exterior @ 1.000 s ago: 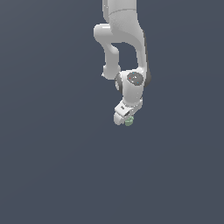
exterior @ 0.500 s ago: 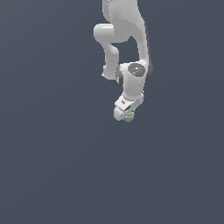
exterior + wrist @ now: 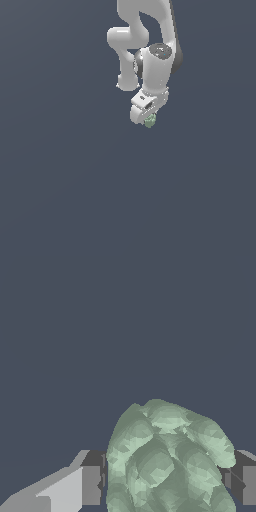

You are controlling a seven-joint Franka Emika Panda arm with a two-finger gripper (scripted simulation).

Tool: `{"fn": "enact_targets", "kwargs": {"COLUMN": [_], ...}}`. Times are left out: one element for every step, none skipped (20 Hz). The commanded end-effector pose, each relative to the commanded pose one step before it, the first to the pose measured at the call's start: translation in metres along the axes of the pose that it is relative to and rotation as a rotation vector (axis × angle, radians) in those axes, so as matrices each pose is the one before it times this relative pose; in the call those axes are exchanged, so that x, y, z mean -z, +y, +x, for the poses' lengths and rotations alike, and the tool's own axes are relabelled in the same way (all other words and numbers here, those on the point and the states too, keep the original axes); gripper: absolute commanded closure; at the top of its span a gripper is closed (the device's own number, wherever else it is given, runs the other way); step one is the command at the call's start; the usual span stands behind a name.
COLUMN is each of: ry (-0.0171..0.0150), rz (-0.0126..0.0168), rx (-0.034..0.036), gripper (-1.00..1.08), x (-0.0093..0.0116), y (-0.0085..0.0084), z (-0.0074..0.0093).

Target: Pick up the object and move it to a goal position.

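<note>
The object is a small pale green bumpy lump held at the tip of my white gripper, in the upper middle of the exterior view. In the wrist view the object fills the space between my two fingers, which press on it from both sides. My gripper is shut on it and hangs above the dark grey floor. The arm reaches down from the upper edge of the exterior view.
A plain dark grey surface stretches all around. No other objects, containers or markers show in either view.
My gripper, with the object in it, has risen and shifted slightly toward the exterior view's right over the last second. The grip has stayed the same.
</note>
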State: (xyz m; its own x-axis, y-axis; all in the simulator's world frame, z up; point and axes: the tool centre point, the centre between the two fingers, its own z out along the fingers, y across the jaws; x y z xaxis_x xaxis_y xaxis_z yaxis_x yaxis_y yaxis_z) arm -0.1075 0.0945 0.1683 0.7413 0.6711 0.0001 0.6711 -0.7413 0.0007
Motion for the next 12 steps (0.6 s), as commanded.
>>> {"fn": "enact_targets", "kwargs": {"ry": [0.00072, 0.00021, 0.00000, 0.00021, 0.00000, 0.00021, 0.00000, 0.00000, 0.00000, 0.00000, 0.00000, 0.00000], "rz": [0.00078, 0.00040, 0.00000, 0.00040, 0.00000, 0.00041, 0.00000, 0.00000, 0.00000, 0.00000, 0.00000, 0.00000], "rx": [0.00065, 0.00019, 0.00000, 0.00018, 0.00000, 0.00016, 0.00000, 0.00000, 0.00000, 0.00000, 0.00000, 0.00000], "gripper": [1.08, 1.08, 1.08, 1.08, 1.08, 1.08, 1.08, 1.08, 1.08, 1.08, 1.08, 1.08], "x": [0.02724, 0.01070, 0.01059, 0.01047, 0.01040, 0.01031, 0.01027, 0.01022, 0.01016, 0.00991, 0.00956, 0.00916], "y": [-0.00250, -0.00084, -0.00081, -0.00078, -0.00076, -0.00071, -0.00071, -0.00068, -0.00065, -0.00060, -0.00055, -0.00051], "z": [-0.00245, -0.00085, -0.00084, -0.00081, -0.00080, -0.00079, -0.00077, -0.00075, -0.00072, -0.00069, -0.00065, -0.00062]}}
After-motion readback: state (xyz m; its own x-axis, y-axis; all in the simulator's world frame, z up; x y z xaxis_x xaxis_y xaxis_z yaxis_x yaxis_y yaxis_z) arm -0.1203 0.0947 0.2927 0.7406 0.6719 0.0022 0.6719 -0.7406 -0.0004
